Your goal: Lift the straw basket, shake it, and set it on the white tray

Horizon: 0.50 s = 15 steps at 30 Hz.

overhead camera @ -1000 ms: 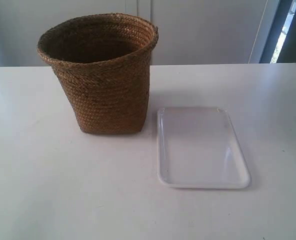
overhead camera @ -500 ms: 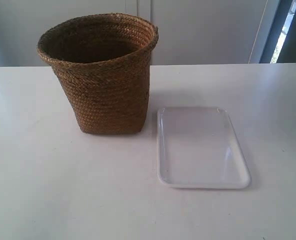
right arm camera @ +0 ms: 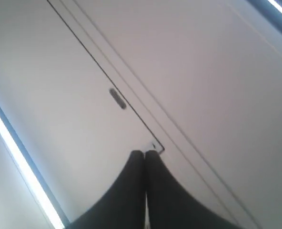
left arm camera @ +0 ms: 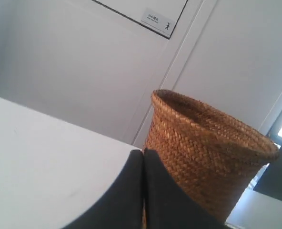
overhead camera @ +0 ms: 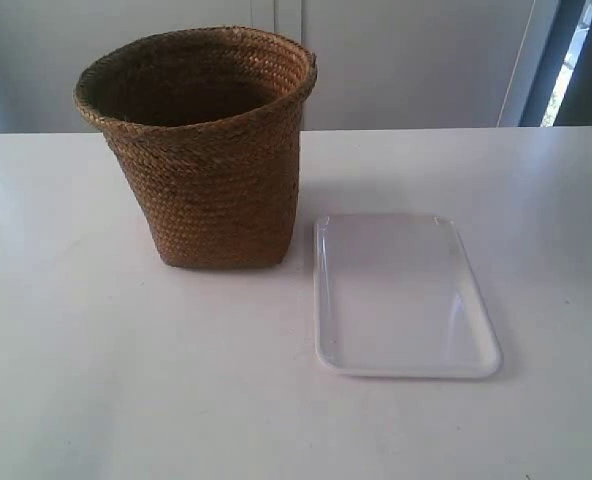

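The straw basket point(overhead camera: 208, 150) stands upright on the white table, brown and braided, its wide rim at the top. Just beside its base lies the white tray point(overhead camera: 401, 295), flat, with nothing in it. No arm shows in the exterior view. In the left wrist view my left gripper point(left arm camera: 143, 151) is shut, its black fingers pressed together, with the straw basket point(left arm camera: 207, 143) some way beyond it and not touched. My right gripper point(right arm camera: 145, 153) is shut too and faces only a pale wall; neither basket nor tray shows there.
The white table point(overhead camera: 106, 380) spreads wide around both things, its far edge just behind the basket. Pale wall panels point(overhead camera: 406, 60) rise behind it, with a dark door gap at the exterior view's right. A small sign point(left arm camera: 158, 20) hangs on the wall.
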Each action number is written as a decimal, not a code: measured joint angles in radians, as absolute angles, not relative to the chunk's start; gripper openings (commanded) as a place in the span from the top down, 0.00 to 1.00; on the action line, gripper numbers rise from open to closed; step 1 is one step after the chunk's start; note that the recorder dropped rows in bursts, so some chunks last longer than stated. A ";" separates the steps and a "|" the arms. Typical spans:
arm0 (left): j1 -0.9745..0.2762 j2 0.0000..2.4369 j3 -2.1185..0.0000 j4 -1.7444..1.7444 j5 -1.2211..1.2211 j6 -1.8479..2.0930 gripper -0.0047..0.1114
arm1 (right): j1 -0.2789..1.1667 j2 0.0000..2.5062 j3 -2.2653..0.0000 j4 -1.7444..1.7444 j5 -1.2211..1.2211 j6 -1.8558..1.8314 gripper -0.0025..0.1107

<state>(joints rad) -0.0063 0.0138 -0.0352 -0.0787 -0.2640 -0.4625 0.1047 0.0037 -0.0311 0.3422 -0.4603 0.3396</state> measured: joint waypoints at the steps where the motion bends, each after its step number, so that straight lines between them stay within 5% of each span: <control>1: -0.006 0.029 -0.060 -0.135 -0.264 -0.400 0.96 | 0.105 0.007 -0.053 0.363 -0.474 0.291 0.98; 15: -0.006 0.685 -0.712 -0.437 -0.274 0.041 0.96 | 0.105 0.612 -0.739 0.637 -0.436 -0.344 0.98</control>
<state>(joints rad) -0.0063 0.6850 -0.7122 -0.4369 -0.2739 0.0406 0.1047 0.6117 -0.7393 0.6375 -0.4356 -0.3436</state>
